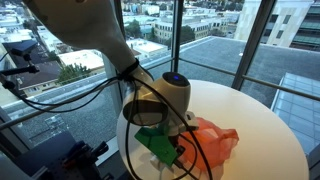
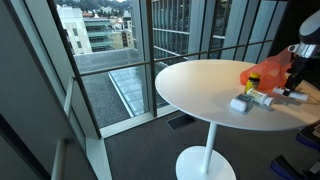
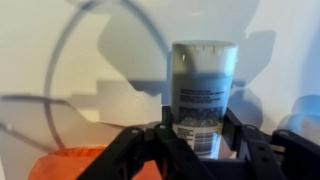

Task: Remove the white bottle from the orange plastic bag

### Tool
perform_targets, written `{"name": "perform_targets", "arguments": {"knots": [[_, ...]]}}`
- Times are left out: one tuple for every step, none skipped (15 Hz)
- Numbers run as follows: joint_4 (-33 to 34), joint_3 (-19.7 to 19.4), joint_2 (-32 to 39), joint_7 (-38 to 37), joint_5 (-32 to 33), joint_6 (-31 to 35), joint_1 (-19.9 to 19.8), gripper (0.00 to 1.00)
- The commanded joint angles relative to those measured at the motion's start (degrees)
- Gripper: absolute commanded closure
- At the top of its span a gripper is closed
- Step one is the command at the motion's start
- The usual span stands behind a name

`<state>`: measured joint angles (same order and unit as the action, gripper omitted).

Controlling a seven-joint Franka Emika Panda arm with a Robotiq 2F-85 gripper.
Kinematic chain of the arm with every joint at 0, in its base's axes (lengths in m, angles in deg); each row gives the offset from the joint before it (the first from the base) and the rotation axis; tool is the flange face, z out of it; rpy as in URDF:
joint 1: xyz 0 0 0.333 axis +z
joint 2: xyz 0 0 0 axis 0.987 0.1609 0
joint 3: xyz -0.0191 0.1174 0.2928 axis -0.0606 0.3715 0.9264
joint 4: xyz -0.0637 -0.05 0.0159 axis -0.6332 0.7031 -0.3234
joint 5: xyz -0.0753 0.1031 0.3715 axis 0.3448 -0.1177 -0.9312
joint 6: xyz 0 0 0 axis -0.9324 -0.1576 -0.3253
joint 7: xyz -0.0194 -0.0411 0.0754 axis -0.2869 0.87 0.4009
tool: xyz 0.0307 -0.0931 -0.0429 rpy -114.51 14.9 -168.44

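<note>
Wrist view: the white cylindrical plastic bottle with a grey printed label (image 3: 203, 85) sits between the black jaws, which clench its lower end from both sides. The crumpled orange plastic bag (image 3: 65, 162) lies outside the jaws, just beside them, on the round white table (image 3: 60, 50).

In the wrist view the fingers (image 3: 130, 150) hide the base of the white bottle (image 3: 203, 85), its label is too blurred to read, and the picture's bottom edge cuts the orange bag (image 3: 65, 166). In an exterior view the arm (image 1: 85, 25) covers part of that bag.
</note>
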<state>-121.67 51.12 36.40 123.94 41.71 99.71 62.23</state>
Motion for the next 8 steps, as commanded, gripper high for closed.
{"name": "perform_targets", "arguments": {"knots": [[4.5, 1.0, 3.2, -0.5, -0.1, 1.8, -1.6, 0.75], [5.5, 1.1, 3.8, -0.7, 0.1, 2.5, -2.0, 0.75], [6.6, 1.2, 4.4, -0.8, 0.2, 3.0, -2.4, 0.75], [7.5, 1.3, 4.9, -0.9, 0.2, 3.4, -2.8, 0.75], [8.3, 1.5, 5.3, -1.1, 0.3, 3.7, -3.2, 0.75], [8.8, 1.6, 5.5, -1.1, 0.4, 4.0, -3.5, 0.75], [9.0, 1.8, 5.7, -1.1, 0.6, 4.2, -3.7, 0.75], [9.2, 2.1, 5.9, -1.1, 0.5, 4.1, -4.0, 0.75]]}}
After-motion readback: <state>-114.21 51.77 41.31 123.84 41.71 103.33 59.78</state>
